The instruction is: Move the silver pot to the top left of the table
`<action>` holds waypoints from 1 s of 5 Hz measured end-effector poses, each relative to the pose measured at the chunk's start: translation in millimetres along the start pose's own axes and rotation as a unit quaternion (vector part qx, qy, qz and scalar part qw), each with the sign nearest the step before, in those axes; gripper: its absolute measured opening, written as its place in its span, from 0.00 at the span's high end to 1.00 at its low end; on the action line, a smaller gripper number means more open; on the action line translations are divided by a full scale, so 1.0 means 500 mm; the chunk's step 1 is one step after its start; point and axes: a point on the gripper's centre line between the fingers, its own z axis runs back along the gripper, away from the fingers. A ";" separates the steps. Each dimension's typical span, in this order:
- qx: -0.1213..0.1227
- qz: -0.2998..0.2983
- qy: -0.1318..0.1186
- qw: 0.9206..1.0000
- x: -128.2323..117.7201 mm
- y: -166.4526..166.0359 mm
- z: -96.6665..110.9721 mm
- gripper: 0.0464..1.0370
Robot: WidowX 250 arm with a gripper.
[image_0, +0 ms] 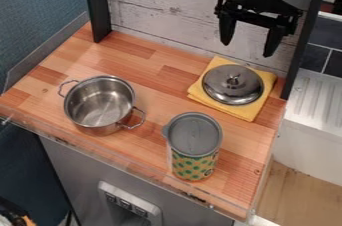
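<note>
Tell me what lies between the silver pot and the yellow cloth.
Just bare wooden tabletop between the pot and the cloth, as the camera view shows.

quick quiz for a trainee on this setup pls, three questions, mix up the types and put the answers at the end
1. Fill in the blank: the silver pot has ___ side handles.
2. Multiple choice: what does the metal lid rest on?
a) the silver pot
b) the yellow cloth
c) the patterned canister
3. True or false: the gripper is open, with nothing held in it.

Key: 1. two; 2. b; 3. true
</note>
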 end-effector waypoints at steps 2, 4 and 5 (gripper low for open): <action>0.017 0.020 0.042 0.999 -0.057 0.033 -0.055 0.04; 0.019 0.063 0.038 0.997 -0.125 0.135 -0.035 0.04; 0.026 0.088 0.043 0.995 -0.164 0.189 -0.047 0.04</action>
